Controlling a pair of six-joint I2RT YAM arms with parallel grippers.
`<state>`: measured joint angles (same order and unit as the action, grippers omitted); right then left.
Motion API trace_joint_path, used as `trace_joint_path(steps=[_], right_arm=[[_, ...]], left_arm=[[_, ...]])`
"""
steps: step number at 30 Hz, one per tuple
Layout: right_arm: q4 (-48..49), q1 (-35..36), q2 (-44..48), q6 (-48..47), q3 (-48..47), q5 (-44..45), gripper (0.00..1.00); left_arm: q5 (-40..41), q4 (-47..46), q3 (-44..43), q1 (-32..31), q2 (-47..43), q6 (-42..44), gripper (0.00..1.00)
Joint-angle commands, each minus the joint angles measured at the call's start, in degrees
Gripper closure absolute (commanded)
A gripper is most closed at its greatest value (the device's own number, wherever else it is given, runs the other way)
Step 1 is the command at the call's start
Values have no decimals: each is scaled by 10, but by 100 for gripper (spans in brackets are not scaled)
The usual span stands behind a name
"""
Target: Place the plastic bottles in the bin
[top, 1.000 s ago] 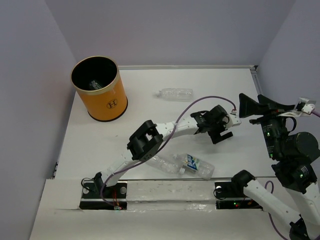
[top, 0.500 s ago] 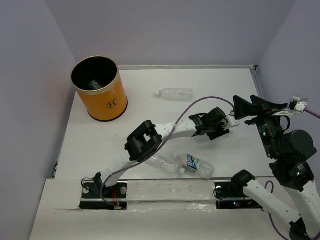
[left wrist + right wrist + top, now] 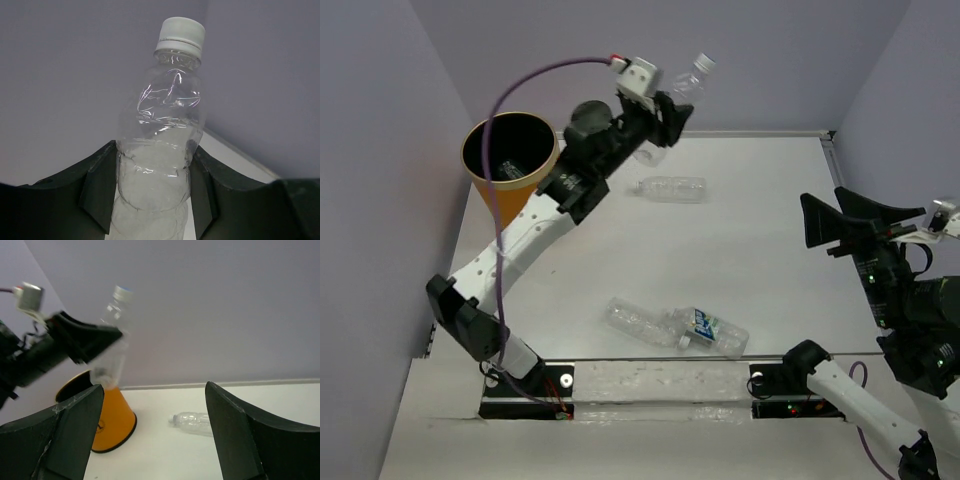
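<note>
My left gripper (image 3: pixel 665 112) is raised high at the back, just right of the bin (image 3: pixel 506 203), and is shut on a clear plastic bottle (image 3: pixel 688 82) with its white cap up. In the left wrist view both fingers (image 3: pixel 97 192) press that bottle (image 3: pixel 160 125). The orange bin holds another bottle (image 3: pixel 506 170). One bottle (image 3: pixel 670 188) lies on the table behind the middle. A bare bottle (image 3: pixel 638 320) and a blue-labelled one (image 3: pixel 713 331) lie near the front. My right gripper (image 3: pixel 809 221) hangs open at the right, holding nothing; its view shows the bin (image 3: pixel 114 420) and the lying bottle (image 3: pixel 196 423).
Lilac walls close in the white table on the left, back and right. The left arm's purple cable (image 3: pixel 535 85) arcs over the bin. Both arm bases sit on the pale front rail (image 3: pixel 650 385).
The left gripper closed on a bottle at mid-table, then swung up and left with it to beside the bin. The right gripper shifted slightly and stays open.
</note>
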<state>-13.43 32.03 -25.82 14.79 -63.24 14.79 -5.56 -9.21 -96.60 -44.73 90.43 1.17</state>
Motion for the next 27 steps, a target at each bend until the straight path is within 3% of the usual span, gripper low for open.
trace_joint_path(steps=[1, 7, 12, 19, 24, 27], right_arm=[[-5, 2, -62, -5, 0, -62, 13], [42, 2, -142, 9, 40, -141, 13], [79, 2, -251, -17, 43, -227, 13], [81, 2, -410, -119, 2, -259, 12], [73, 2, -539, -248, -70, -243, 7], [35, 2, -633, -323, -118, -243, 2]], left_arm=[[13, -36, 25, 79, -68, -89, 68], [80, -34, 60, 249, -140, -149, 68], [97, -80, 119, 389, -135, -199, 68], [127, -157, 198, 485, -107, -238, 67], [158, -204, 257, 489, -104, -215, 66], [188, -215, 284, 489, -111, -196, 60]])
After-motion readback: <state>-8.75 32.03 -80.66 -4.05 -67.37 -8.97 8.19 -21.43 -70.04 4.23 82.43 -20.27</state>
